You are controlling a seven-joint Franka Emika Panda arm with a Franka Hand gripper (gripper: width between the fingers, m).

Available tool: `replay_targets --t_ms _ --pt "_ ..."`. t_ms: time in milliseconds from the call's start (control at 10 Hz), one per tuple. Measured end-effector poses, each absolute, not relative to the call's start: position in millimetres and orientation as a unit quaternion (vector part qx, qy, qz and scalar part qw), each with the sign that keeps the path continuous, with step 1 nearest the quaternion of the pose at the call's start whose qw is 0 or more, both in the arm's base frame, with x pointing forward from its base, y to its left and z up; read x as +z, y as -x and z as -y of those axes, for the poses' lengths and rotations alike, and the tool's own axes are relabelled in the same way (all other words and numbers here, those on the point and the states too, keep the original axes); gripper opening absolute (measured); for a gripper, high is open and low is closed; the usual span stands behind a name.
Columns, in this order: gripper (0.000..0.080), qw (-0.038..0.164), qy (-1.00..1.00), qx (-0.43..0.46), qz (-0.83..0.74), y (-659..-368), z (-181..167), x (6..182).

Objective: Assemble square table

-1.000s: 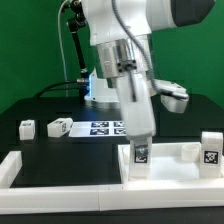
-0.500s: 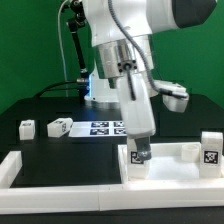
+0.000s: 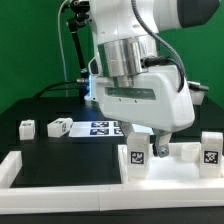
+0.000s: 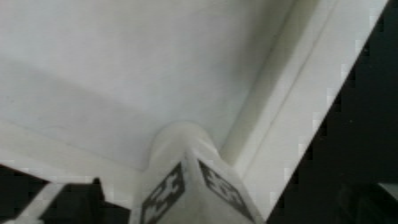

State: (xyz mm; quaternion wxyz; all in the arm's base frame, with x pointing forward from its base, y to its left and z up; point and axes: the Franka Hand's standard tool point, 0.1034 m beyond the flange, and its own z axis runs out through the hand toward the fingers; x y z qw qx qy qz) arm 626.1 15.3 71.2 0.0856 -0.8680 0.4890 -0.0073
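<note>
Retreating well means a straight lift, I judge: my gripper [image 3: 156, 149] is spread, and the leg [image 3: 137, 158] stands upright by the panel [image 3: 180, 172] rim, easily knocked.

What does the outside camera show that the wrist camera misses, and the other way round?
Exterior view only: the robot arm, a leg block at that view's far left, a second leg block beside it, the marker board, and a third leg block at that view's right. Wrist view only: a second tagged face of the upright leg block. Both: that upright leg block standing on the white square panel.
</note>
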Motion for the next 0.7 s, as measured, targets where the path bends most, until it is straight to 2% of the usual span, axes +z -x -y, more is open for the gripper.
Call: replay_targets --t_ms 100,200,300,500,600,700 --pt "0.0649 0.069 0.927 -0.014 -0.369 -626.0 -7.4 72.3" --pt "0.0649 0.063 0.950 -0.018 -0.306 -628.3 -3.8 74.1" --pt "0.0649 0.063 0.948 -0.017 -0.310 -627.6 -5.3 73.2" --pt "0.0388 0.063 0.943 -0.016 -0.325 -627.4 -5.1 73.0" --pt "0.0388 0.065 0.939 -0.015 -0.336 -627.5 -5.5 72.9" --pt "0.0291 0.066 0.923 -0.011 -0.379 -626.8 -4.6 72.4"
